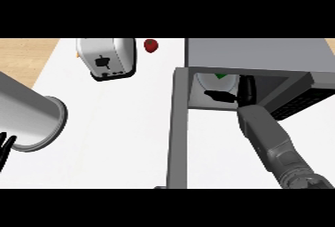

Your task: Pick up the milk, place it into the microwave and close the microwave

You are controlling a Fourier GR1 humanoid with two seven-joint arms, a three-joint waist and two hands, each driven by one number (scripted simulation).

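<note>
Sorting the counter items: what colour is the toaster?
The toaster is white, black lever; head view.

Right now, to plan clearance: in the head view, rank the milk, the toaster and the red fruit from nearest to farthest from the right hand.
1. Milk, inside the microwave, beside the right hand.
2. Red fruit, left of the microwave.
3. Toaster, farther left still.

A white toaster [107, 60] stands on the white counter [118, 133], with a small red fruit [151, 45] just beside it.

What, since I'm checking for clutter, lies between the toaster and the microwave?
In the head view, a small red object sits between the toaster and the microwave; otherwise bare white counter.
</note>
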